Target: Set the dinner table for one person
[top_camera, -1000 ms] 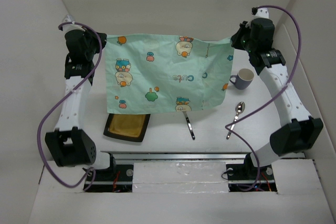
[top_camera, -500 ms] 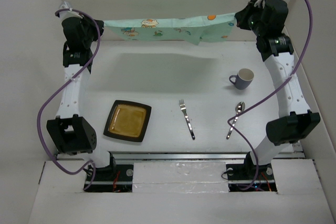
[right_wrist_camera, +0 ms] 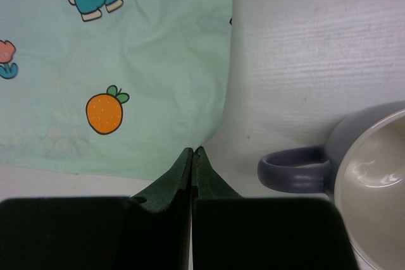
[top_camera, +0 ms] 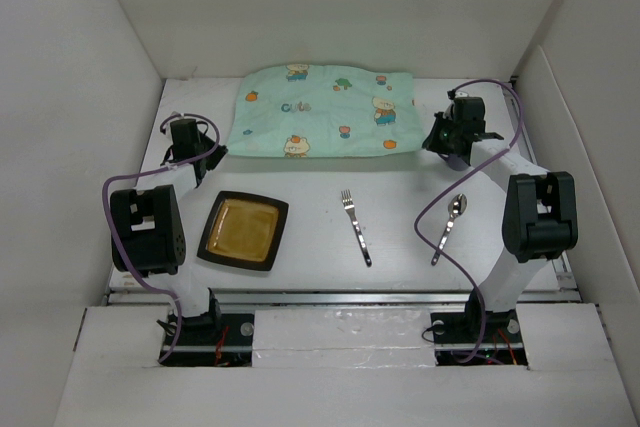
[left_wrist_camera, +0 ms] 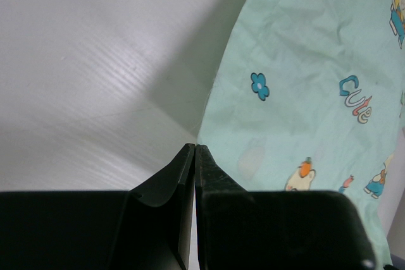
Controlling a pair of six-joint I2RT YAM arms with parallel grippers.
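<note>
Both arms have white links and bulky black joint housings, with a purple cable looping alongside each. The left gripper [left_wrist_camera: 195, 156] and right gripper [right_wrist_camera: 192, 159] show matte black fingers tapering to thin tips.

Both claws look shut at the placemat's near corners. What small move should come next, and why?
Probably keep both claws closed and draw the placemat a little toward the robot while laying it down. The placemat is spread out but still billowing, its near edge held up off the dinner table and its far edge past the table's back edge, and the left claw and right claw each sit closed at a near corner.

The placemat [left_wrist_camera: 304, 93] bears the word "Cute".
</note>
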